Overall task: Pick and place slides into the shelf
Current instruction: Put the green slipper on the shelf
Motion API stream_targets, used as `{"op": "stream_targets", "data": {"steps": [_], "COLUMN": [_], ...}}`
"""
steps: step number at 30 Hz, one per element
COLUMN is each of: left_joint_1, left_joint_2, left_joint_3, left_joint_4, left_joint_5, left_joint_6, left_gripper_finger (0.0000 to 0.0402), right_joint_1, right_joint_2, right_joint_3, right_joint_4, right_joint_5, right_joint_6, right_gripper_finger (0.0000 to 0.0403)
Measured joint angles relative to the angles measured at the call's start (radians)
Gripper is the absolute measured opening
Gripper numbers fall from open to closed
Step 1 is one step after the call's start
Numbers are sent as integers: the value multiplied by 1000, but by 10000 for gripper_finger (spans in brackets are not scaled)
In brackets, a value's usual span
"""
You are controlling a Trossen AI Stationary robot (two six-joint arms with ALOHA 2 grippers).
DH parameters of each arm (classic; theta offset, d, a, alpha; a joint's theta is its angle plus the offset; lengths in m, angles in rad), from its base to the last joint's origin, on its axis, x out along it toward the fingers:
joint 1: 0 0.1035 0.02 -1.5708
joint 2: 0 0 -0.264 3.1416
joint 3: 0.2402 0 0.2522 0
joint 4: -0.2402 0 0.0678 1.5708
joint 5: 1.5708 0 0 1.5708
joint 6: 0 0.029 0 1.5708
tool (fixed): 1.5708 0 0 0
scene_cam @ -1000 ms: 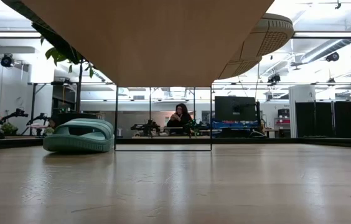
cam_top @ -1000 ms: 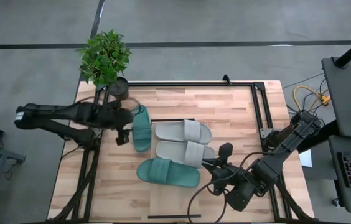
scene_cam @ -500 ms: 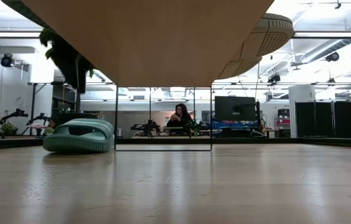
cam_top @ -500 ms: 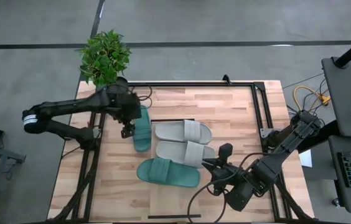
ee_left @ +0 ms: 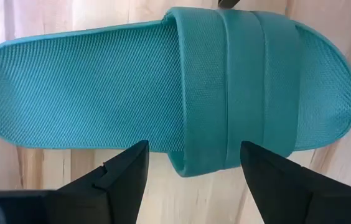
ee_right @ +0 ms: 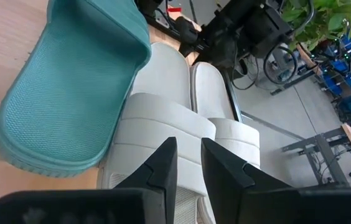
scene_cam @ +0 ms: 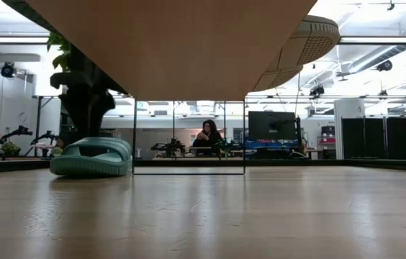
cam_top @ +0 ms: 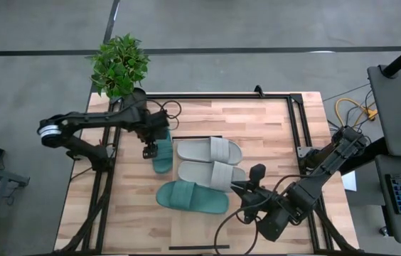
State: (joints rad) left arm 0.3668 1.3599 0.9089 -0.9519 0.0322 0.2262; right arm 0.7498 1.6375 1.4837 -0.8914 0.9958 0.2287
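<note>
One teal slide (cam_top: 161, 146) lies sole-down on the tabletop, just left of the shelf (cam_top: 195, 229); it also shows in the low view (scene_cam: 91, 157) and the left wrist view (ee_left: 163, 87). My left gripper (cam_top: 148, 151) (ee_left: 194, 168) hangs open over it, pointing down, its fingers a little above the strap (ee_left: 241, 87) and not touching it. Two grey slides (cam_top: 209, 151) (cam_top: 212, 175) and a second teal slide (cam_top: 192, 197) lie across the shelf. My right gripper (cam_top: 237, 188) (ee_right: 188, 158) hovers over the nearer grey slide's right end, fingers a narrow gap apart with nothing between them.
A potted plant (cam_top: 120, 64) stands at the table's far left corner, close behind my left arm. A black frame rail (cam_top: 294, 121) runs along the table's far and right edges. In the low view the shelf's underside (scene_cam: 167, 43) spans overhead.
My left gripper has come down over the teal slide on the tabletop, turning as it went; it has stayed open. The slides have not moved.
</note>
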Motion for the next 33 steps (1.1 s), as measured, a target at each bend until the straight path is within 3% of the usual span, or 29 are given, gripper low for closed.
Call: {"op": "stream_targets", "data": {"steps": [16, 33], "left_joint_1": [53, 57], "left_joint_2": [69, -146], "left_joint_3": [0, -28], "left_joint_4": [26, 16], "left_joint_5": [15, -15], "left_joint_6": [49, -23], "left_gripper_finger": [237, 237], "right_joint_1": [0, 0], "right_joint_2": [0, 0], "right_joint_3": [-3, -7], "right_joint_4": [0, -1], "right_joint_5": [0, 0], "right_joint_6": [0, 0], "right_gripper_finger": [59, 61]}}
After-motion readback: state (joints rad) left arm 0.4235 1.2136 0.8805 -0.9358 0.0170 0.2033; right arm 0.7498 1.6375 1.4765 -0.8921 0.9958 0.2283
